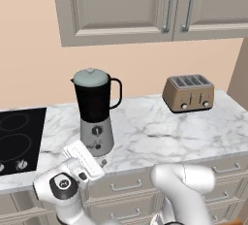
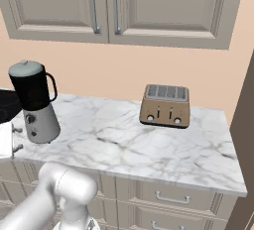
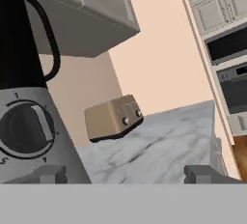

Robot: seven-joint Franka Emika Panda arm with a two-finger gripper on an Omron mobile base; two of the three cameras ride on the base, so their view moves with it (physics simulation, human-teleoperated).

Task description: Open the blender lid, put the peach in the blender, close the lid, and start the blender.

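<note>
Now, with the lid (image 1: pixel 90 77) seated on the blender (image 1: pixel 96 112) at the counter's (image 1: pixel 160 132) left side, the tool (image 3: pixel 125 174) hangs open and empty beside the base knob (image 3: pixel 25 128), apparently at the starting step, which calls for working that control.

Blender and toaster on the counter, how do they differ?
The blender is tall, with a dark jar on a silver base; the toaster is squat and bronze. The blender carries a domed lid and side handle; the toaster has open top slots. Both stand upright on the marble counter, with front knobs.
</note>
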